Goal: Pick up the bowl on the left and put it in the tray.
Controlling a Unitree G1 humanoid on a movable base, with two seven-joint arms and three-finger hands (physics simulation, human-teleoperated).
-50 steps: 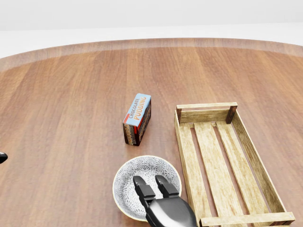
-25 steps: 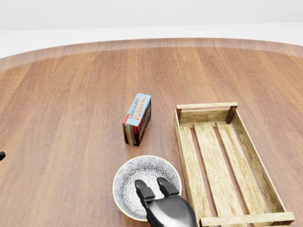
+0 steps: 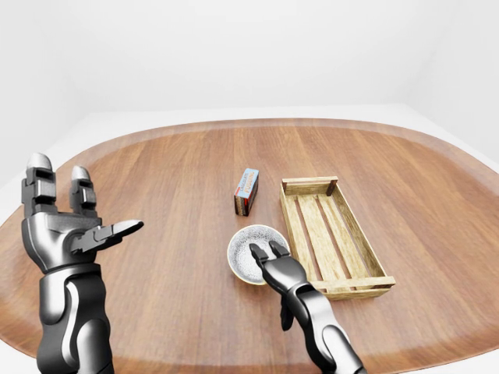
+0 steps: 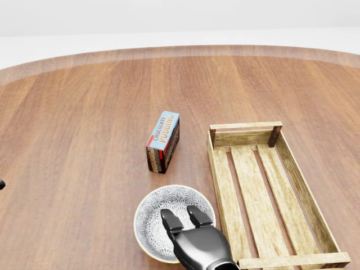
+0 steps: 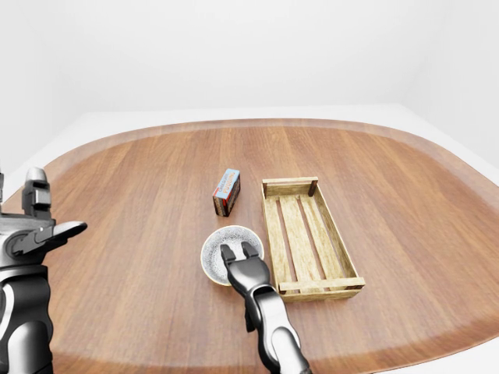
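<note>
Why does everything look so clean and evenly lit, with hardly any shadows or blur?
These are simulator renders: in the left-eye view the table is softly, evenly lit; in the head view the bowl and pudding box look sharp, with only faint shadows; no glare or blur in the right-eye view.

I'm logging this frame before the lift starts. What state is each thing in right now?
bowl: upright on the table, empty, right hand's fingers over its rim.
wooden tray: flat on the table, empty, just right of the bowl.
chocolate pudding box: standing on its long edge, untouched.
right hand: fingers open, reaching into the bowl.
left hand: raised, open, holding nothing.
</note>
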